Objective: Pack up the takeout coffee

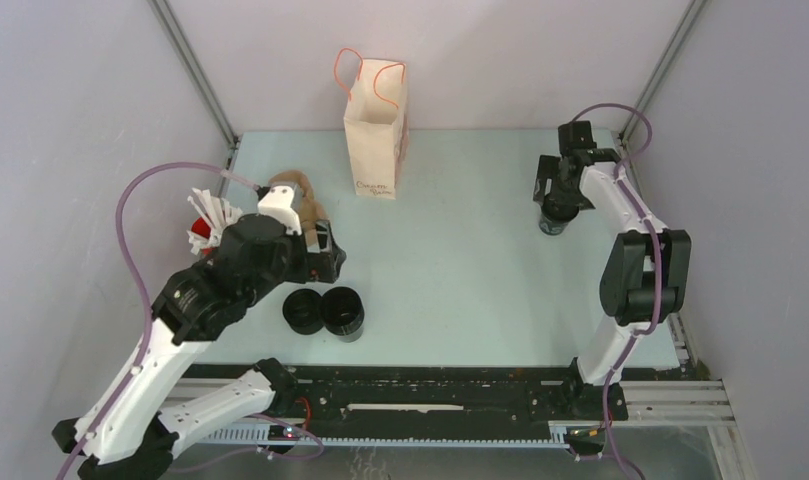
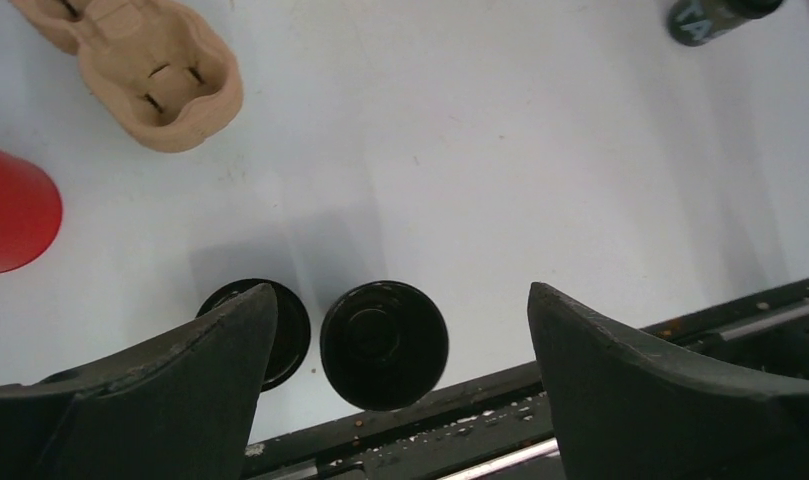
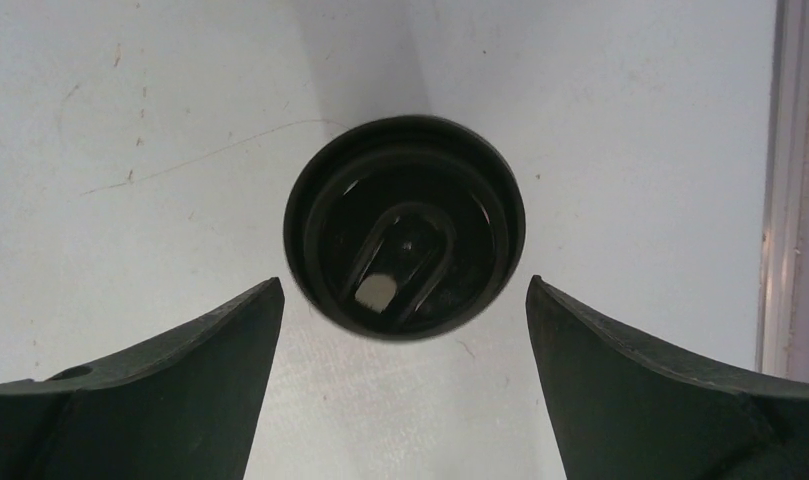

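A black takeout coffee cup and a black lid sit side by side near the table's front edge, one [image 1: 342, 312] [image 2: 384, 345] to the right of the other [image 1: 303, 311] [image 2: 280, 335]. My left gripper [image 1: 330, 260] [image 2: 400, 292] hovers open above and just behind them. The cup shows between its fingers, and the left finger [image 2: 180, 390] partly hides the lid. A second black cup [image 1: 553, 220] [image 3: 405, 228] stands at the right of the table. My right gripper [image 1: 554, 192] [image 3: 404, 282] hangs open straight over it, holding nothing.
A brown paper bag [image 1: 375, 130] with orange handles stands upright at the back centre. The moulded-pulp cup carrier [image 1: 302, 195] [image 2: 145, 70] and a red cup [image 1: 202, 235] [image 2: 15, 210] with white sticks sit behind the left arm. A black rail [image 1: 430, 390] runs along the near edge.
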